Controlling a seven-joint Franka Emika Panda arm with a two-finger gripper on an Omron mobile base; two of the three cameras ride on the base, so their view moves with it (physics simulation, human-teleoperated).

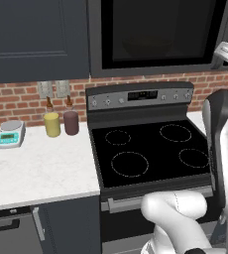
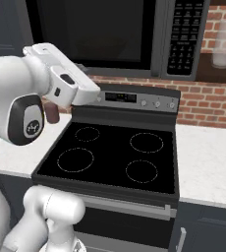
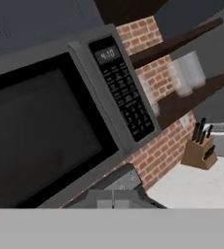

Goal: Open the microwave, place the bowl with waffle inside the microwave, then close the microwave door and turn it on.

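Both base views look forward and down from behind the arm, sharing the stove (image 1: 150,149) and microwave (image 2: 115,34). The hand view faces the microwave's button panel (image 3: 122,92) closely, tilted.

microwave (image 2: 115,34): large dark grey box mounted on the brick wall above the stove, beside a dark cabinet on its left; in the hand view it appears tilted, seen from in front.
door (image 3: 41,131): shut, flush with the front; dark grey frame around a wide black glass window that covers most of the face.
panel (image 3: 123,92): narrow vertical strip at the door's right, black, with a small lit display at its top and rows of dark buttons below.
interior: dark behind the glass; a faint rounded brownish shape shows low in the window in the left base view, too dim to identify.
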